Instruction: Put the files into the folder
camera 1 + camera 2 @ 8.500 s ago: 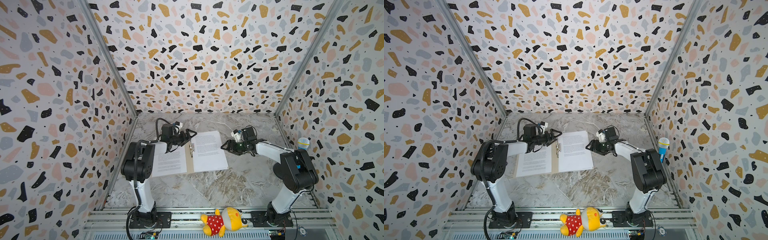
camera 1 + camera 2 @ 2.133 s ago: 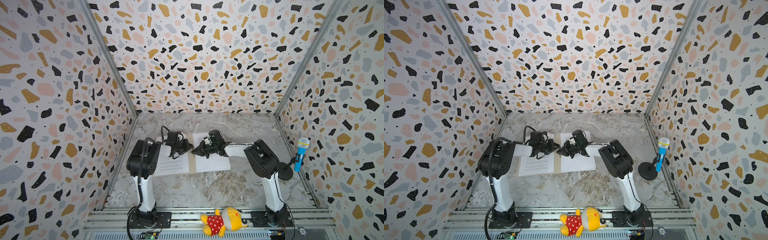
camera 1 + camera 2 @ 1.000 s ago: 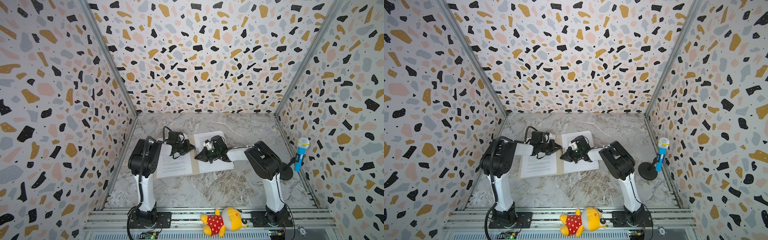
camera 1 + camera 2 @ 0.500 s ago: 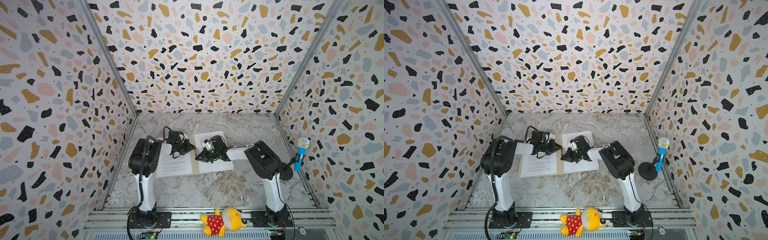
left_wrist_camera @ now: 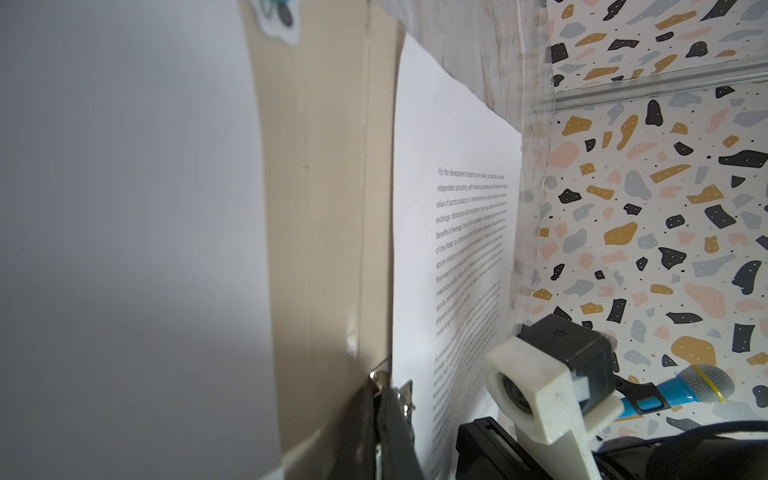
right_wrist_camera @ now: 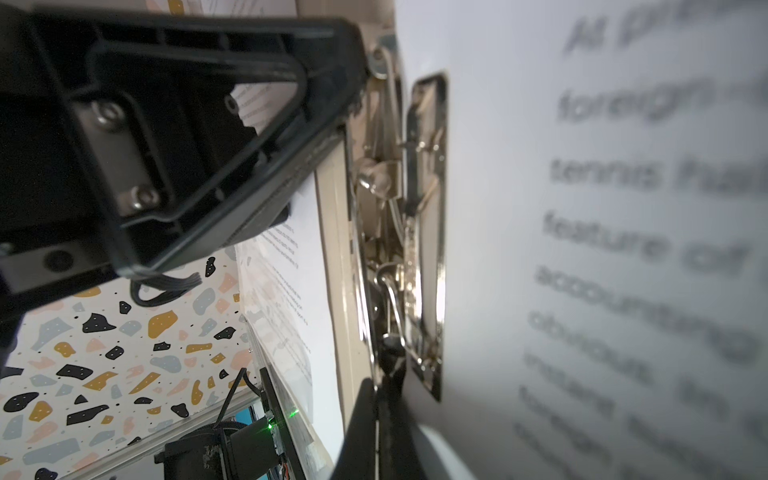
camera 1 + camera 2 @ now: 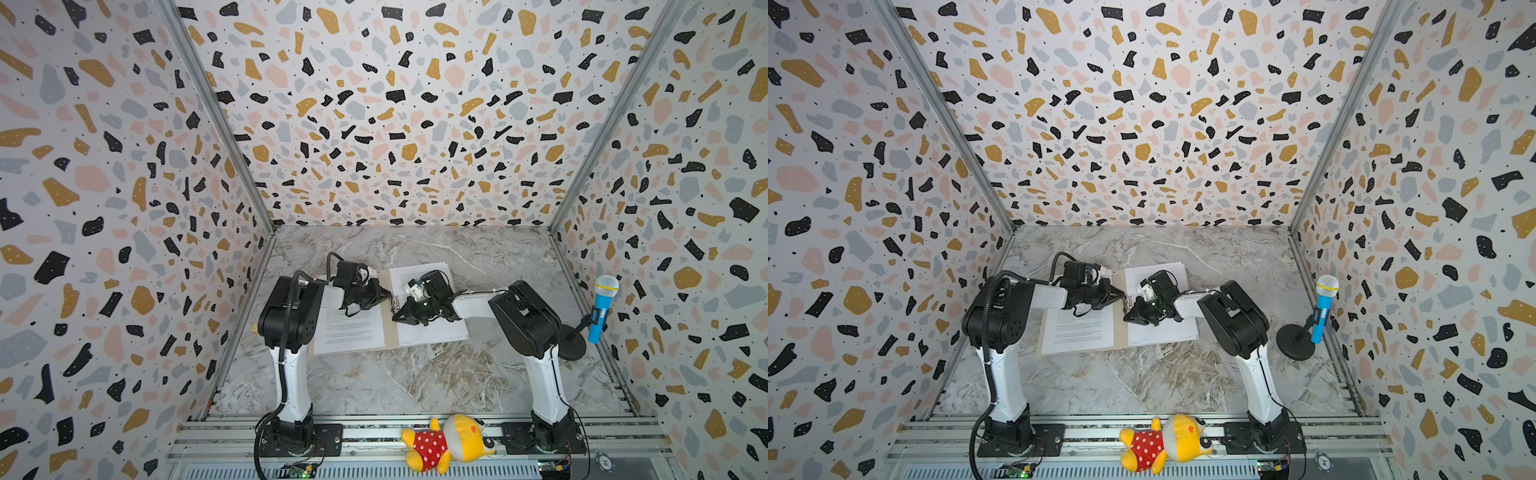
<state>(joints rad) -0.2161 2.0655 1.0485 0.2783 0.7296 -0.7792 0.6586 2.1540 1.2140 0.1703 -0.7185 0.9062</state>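
Marbled grey counter (image 7: 415, 374), boxed in by terrazzo-patterned walls. My left gripper (image 7: 387, 296) has its jaws pressed together. Its tip touches the far end of the silver metal clip (image 6: 415, 232) on the spine of the folder (image 7: 390, 334). My right gripper (image 7: 395, 318) also has its jaws together, with its tip at the near end of the same clip. From either wrist view I cannot tell whether a gripper is pinching part of the clip or only resting against it.

The tan cardboard folder lies open and flat near the middle of the counter, between the two arms. The files are on its flaps. One printed text sheet (image 7: 349, 332) lies on the left flap, partly under the left arm. Another text sheet (image 7: 432, 332) lies on the right flap, under the right arm, and the clip's plate lies against its inner edge.

Well off to the right, a blue toy microphone (image 7: 602, 307) leans on a black stand. A yellow plush toy (image 7: 449, 442) in a red spotted top lies on the front rail.
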